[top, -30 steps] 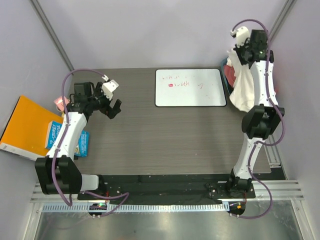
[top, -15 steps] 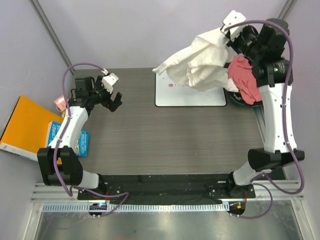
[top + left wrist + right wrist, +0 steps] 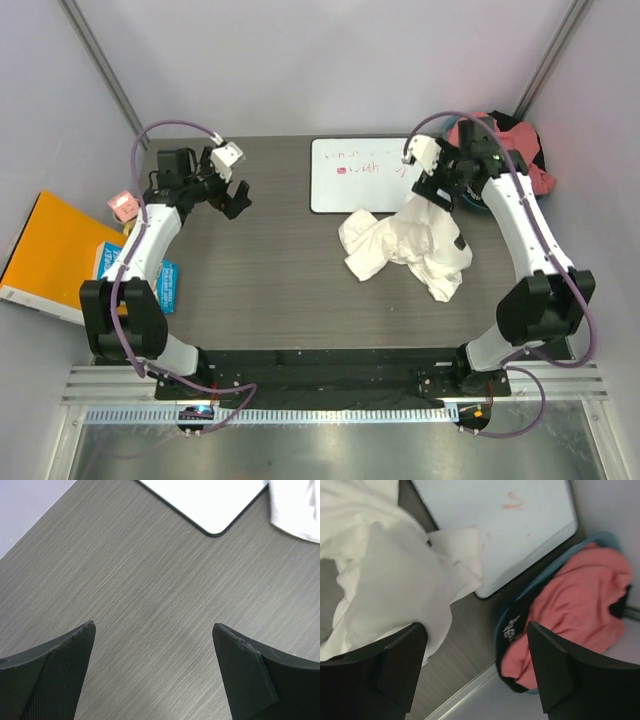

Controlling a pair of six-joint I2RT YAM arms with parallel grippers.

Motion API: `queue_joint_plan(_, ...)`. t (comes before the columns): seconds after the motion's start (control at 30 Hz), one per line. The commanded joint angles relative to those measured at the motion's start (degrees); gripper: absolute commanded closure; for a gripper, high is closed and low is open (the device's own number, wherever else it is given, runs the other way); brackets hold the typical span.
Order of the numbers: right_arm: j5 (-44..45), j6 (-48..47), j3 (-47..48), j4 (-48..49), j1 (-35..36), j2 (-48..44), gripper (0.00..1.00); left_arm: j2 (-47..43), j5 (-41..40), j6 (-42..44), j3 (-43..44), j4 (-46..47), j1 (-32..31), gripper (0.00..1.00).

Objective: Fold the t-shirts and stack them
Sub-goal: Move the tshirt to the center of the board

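The white t-shirt (image 3: pixel 405 250) lies crumpled on the table in front of the whiteboard, one edge over the board's near rim. My right gripper (image 3: pixel 440 195) hovers over the shirt's far right part, open, with nothing between its fingers. The right wrist view shows the white t-shirt (image 3: pixel 385 580) by the left finger, with the salmon t-shirt by the right finger. The salmon t-shirt (image 3: pixel 500 140) is bunched in a teal basket at the back right, and the salmon t-shirt (image 3: pixel 570 610) shows again there. My left gripper (image 3: pixel 238 198) is open above the table's left part, and the left gripper (image 3: pixel 153 625) holds nothing.
A glossy whiteboard (image 3: pixel 378 175) with red marks lies at the back centre. The teal basket (image 3: pixel 520 605) stands at the table's back right corner. An orange book (image 3: pixel 50 250), blue boxes (image 3: pixel 110 265) and a small pink object (image 3: pixel 122 205) lie at the table's left end.
The right arm swung the white t-shirt from the back right down onto the table, then opened and let it go. The left gripper shifted slightly toward the back.
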Motion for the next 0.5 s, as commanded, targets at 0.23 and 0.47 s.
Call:
queue_joint_plan(0.23, 5.68, -0.96, 4.24, -9.51, -0.03, 5.74, 0.01, 7.20, 6.77, 15.24, 3.96, -7.68, -13.52, 0.00)
queue_joint_plan(0.47, 14.57, 5.37, 1.10, 0.49, -2.05, 6.01, 0.02, 19.67, 7.82, 11.49, 14.14, -8.02, -23.29, 0.00)
